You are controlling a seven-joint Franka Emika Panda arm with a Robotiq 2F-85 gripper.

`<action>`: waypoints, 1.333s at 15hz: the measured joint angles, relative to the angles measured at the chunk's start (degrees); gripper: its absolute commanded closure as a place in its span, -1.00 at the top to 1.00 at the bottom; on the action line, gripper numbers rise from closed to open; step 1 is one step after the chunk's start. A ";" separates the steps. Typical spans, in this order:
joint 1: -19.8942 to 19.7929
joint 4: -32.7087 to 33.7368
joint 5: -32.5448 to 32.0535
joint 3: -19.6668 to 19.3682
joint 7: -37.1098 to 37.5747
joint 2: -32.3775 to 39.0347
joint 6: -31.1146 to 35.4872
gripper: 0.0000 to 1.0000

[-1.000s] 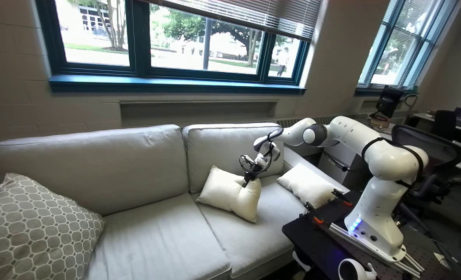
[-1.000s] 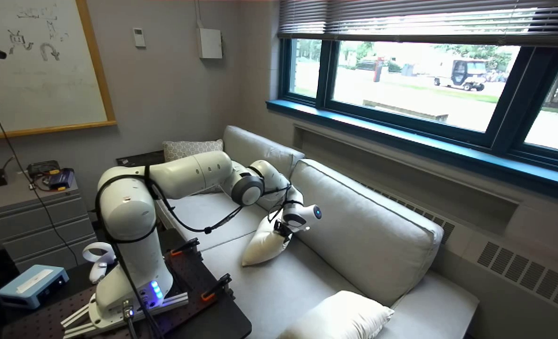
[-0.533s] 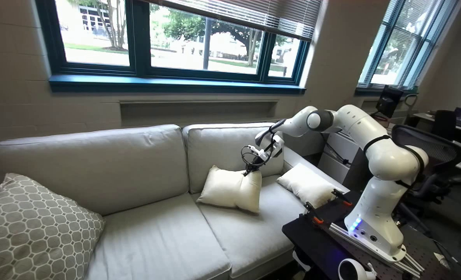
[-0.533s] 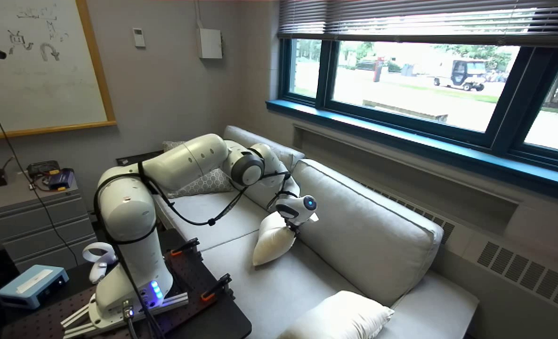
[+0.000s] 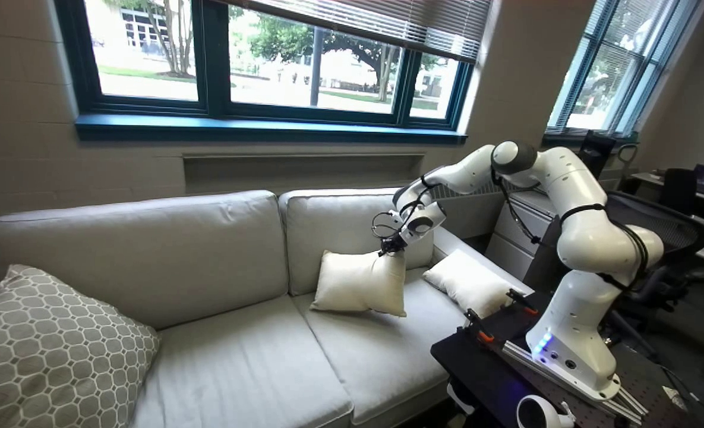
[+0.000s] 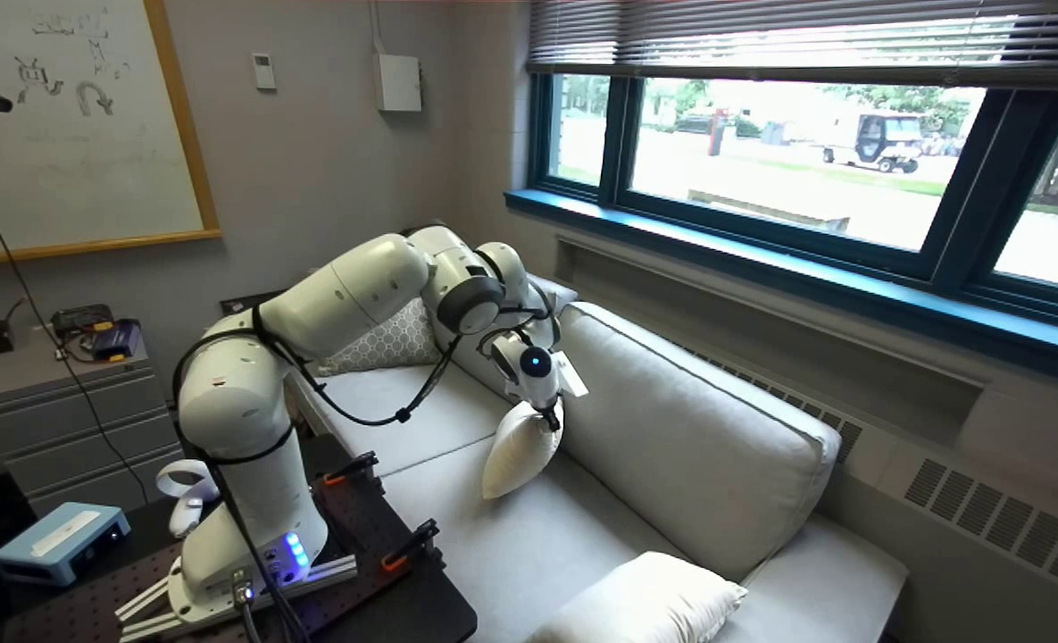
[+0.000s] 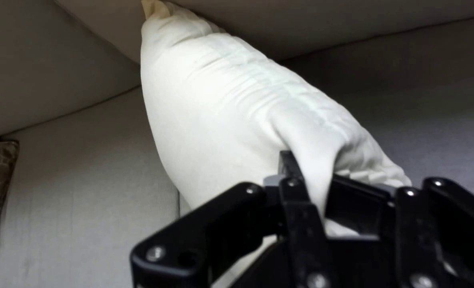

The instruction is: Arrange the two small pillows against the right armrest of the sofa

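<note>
Over the sofa [image 5: 239, 351], the nearly closed claw [image 7: 315, 176] pinches a fold of one small cream pillow [image 7: 209, 108].

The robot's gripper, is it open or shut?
The gripper is shut on a small pillow: the wrist view shows a fold pinched between the fingers.

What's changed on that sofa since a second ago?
The gripper rose, drawing the held small pillow up so that it stands more upright, and a little toward the right armrest. It was gripped already; nothing was let go. The other small pillow and the patterned cushion stayed put.
</note>
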 measured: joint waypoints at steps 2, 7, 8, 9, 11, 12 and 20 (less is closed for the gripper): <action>-5.12 -1.47 8.04 4.96 -8.61 -1.19 4.79 -0.86; -5.34 -2.07 24.25 -4.62 -15.77 -6.76 4.44 -0.86; -4.41 -2.22 28.98 -8.02 -18.10 -7.89 3.24 -0.86; -3.09 -2.73 33.68 -11.87 -20.53 -8.92 1.14 -0.86; 0.59 -4.99 43.25 -20.86 -25.70 -10.70 -4.40 -0.84; 2.58 -6.69 47.97 -25.32 -28.39 -11.33 -7.51 -0.85; 12.36 -29.81 66.87 -46.95 -40.60 -11.24 -37.78 -0.85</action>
